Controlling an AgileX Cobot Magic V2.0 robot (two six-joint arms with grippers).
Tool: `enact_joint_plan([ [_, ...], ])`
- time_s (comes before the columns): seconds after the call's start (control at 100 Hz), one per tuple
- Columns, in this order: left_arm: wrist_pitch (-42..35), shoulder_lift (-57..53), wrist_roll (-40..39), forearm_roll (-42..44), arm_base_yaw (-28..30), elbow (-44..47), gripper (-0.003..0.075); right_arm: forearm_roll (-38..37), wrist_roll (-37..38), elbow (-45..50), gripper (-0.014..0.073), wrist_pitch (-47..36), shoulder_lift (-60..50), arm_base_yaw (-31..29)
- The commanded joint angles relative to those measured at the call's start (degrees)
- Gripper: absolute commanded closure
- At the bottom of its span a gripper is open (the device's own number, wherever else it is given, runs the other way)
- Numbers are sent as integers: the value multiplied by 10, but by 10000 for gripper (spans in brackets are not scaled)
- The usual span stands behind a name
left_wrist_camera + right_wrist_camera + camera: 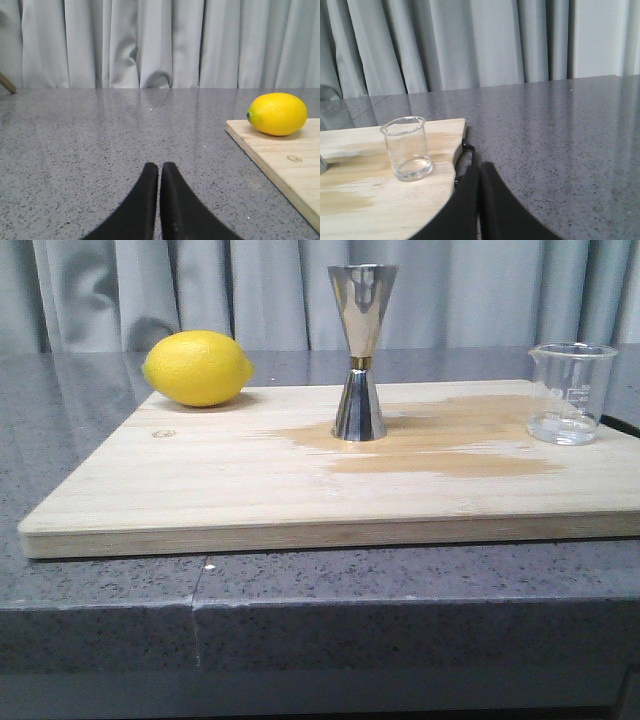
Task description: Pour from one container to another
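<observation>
Beaker (571,393): standing upright at 3 o'clock on the board (200,490), holding a little clear liquid.
Jigger (361,352): standing upright mid-board, well apart from beaker, at its 9 o'clock.
Lemon (197,368): resting at 10 o'clock of jigger.
Left fingers (160,172): pressed together, gripping nothing, hanging over bare table (100,140).
Right fingers (479,175): clenched too, empty, sitting near beaker.
Risk: likely needing to spread before grasping; glass slipping or tipping; narrow, top-heavy jigger toppling if nudged; stream missing its small mouth and wetting an already stained board.
</observation>
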Motion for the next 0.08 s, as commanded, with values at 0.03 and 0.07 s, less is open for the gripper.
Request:
enact_joint_plan([
  [0.03,-43,-14,-4,-4,1,20,739,-8,0,14,669,-50,-12,-2],
  [0.07,-43,-14,-4,-4,1,20,739,-8,0,14,669,-50,-12,-2],
])
